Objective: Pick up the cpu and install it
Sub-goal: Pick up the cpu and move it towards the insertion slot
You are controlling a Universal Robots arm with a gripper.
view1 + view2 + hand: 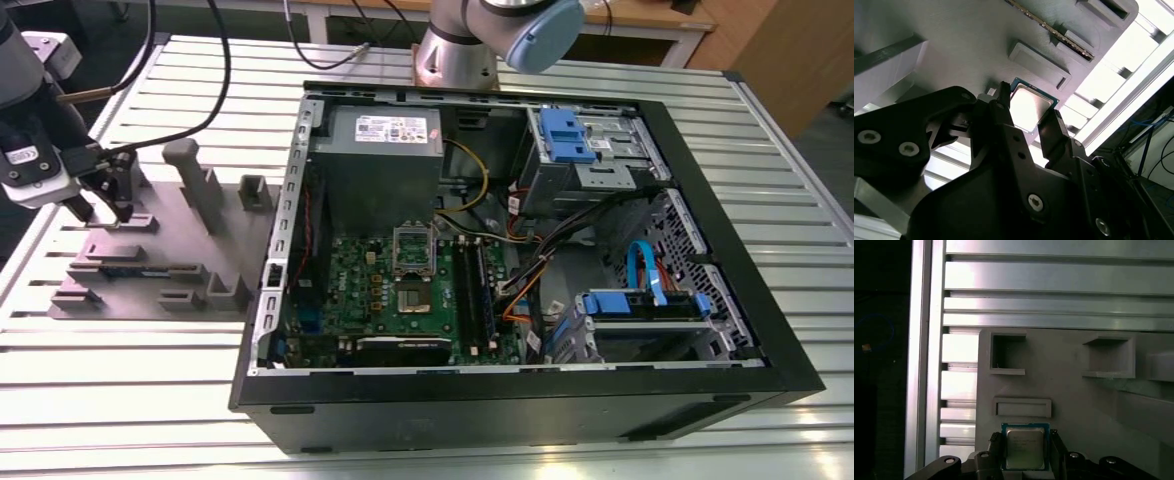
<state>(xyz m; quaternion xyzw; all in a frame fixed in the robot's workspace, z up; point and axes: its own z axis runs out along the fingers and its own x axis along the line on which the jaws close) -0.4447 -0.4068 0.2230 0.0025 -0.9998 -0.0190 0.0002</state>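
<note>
Open black steel computer case (534,400) sat on slatted aluminium table (120,390); grey plastic fixture block (147,250) just beside it, exterior view's left.

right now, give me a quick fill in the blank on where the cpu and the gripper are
1. The cpu lies ___ the computer case, on a holder block.
2. That holder block is ___ in colour.
3. In the exterior view the gripper is at the block, on the case's ___ as that view shows it.
4. The drive brackets inside the case are ___.

Missing words: outside; grey; left; blue
</note>
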